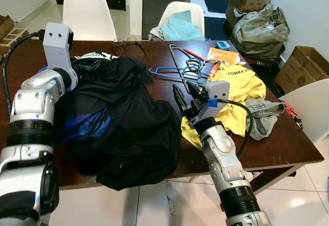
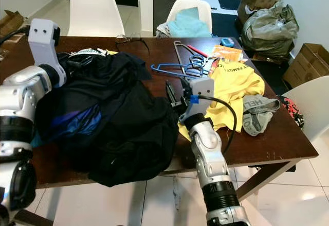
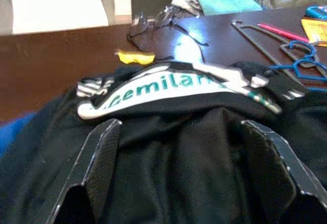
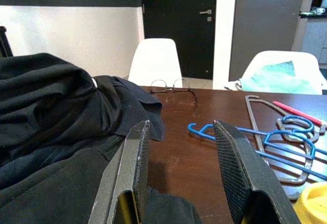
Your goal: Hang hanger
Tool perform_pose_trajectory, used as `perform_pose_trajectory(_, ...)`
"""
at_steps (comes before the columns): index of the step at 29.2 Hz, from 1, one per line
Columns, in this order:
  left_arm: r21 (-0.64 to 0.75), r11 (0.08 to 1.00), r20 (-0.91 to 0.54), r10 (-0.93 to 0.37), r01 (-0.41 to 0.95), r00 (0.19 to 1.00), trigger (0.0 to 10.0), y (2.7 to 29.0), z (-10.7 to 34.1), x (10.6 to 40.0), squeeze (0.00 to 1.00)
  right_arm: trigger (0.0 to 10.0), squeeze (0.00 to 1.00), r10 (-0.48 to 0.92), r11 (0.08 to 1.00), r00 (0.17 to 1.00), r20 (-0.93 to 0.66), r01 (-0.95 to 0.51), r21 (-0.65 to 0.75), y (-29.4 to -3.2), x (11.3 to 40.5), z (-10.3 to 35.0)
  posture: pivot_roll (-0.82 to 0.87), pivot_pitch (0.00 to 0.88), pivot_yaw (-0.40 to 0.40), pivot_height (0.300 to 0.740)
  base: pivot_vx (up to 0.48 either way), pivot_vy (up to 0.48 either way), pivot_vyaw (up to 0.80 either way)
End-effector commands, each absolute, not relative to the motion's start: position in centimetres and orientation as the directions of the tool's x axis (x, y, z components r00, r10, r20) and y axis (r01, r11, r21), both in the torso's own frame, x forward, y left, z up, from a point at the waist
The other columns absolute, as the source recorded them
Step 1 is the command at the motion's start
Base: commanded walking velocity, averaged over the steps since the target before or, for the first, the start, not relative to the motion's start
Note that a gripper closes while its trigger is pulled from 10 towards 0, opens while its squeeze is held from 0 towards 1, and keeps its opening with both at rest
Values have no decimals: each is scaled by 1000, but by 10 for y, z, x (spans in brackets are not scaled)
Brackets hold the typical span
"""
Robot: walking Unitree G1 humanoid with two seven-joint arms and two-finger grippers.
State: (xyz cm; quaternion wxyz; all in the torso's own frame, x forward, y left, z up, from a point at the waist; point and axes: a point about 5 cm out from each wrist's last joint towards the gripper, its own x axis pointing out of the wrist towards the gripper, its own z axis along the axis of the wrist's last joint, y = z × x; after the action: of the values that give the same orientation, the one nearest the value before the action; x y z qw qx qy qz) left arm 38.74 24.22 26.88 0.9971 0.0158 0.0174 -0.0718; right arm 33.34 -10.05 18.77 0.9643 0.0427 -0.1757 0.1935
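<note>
The left gripper point(image 3: 179, 183) hangs wide open over the black jacket point(image 1: 118, 123) heaped on the table point(image 1: 288, 149), holding nothing and well apart from the hangers. Further right, the right gripper point(image 1: 184, 98) is the nearer one, its fingers point(image 4: 134, 168) parted moderately and empty above the jacket's edge. The blue hanger point(image 1: 172, 72) lies flat just ahead of it, long axis across its reach, hook toward the right, with a grey hanger point(image 4: 265, 127) tangled beside it
</note>
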Motion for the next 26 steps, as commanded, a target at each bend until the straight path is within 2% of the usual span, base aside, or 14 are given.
perform_pose_trajectory(1, 14, 988, -65, -150, 152, 986, 10000, 248, 267, 388, 0, 10000, 0, 364, 919, 866, 344, -394, 21, -101, 334, 187, 10, 121, -90, 740, 0, 0, 0)
perform_pose_trajectory(6, 1, 974, -95, -224, 225, 970, 10000, 244, 268, 391, 0, 10000, 0, 364, 919, 865, 346, -394, 18, -101, 335, 188, 7, 121, -89, 740, 0, 0, 0)
perform_pose_trajectory(7, -6, 972, -110, -233, 234, 966, 9490, 244, 267, 392, 0, 10000, 0, 363, 919, 865, 346, -393, 18, -101, 335, 188, 7, 121, -89, 740, 0, 0, 0)
perform_pose_trajectory(11, -11, 971, -119, -237, 237, 964, 9490, 244, 267, 392, 0, 10000, 0, 363, 920, 865, 346, -393, 17, -101, 336, 189, 7, 121, -89, 740, 0, 0, 0)
perform_pose_trajectory(12, -10, 972, -131, -235, 236, 963, 6039, 244, 266, 393, 0, 10000, 0, 363, 920, 865, 346, -392, 17, -102, 336, 189, 7, 122, -89, 740, 0, 0, 0)
perform_pose_trajectory(13, -8, 973, -140, -231, 232, 963, 4196, 245, 265, 394, 0, 10000, 0, 362, 920, 865, 346, -392, 17, -102, 336, 189, 7, 122, -89, 740, 0, 0, 0)
perform_pose_trajectory(14, -8, 973, -140, -231, 232, 963, 4196, 245, 265, 394, 0, 10000, 0, 362, 920, 865, 346, -392, 17, -102, 336, 189, 7, 122, -89, 740, 0, 0, 0)
perform_pose_trajectory(15, -6, 974, -144, -224, 226, 964, 2863, 246, 265, 394, 0, 10000, 0, 362, 920, 865, 346, -392, 17, -102, 336, 189, 6, 123, -88, 740, 0, 0, 0)
perform_pose_trajectory(16, -6, 975, -146, -222, 224, 964, 0, 246, 265, 395, 0, 10000, 0, 362, 920, 866, 346, -391, 18, -102, 336, 189, 7, 122, -88, 740, 0, 0, 0)
perform_pose_trajectory(26, -2, 972, -154, -232, 234, 961, 0, 249, 264, 395, 0, 10000, 0, 361, 920, 866, 346, -391, 18, -101, 336, 189, 9, 119, -86, 740, 0, 0, 0)
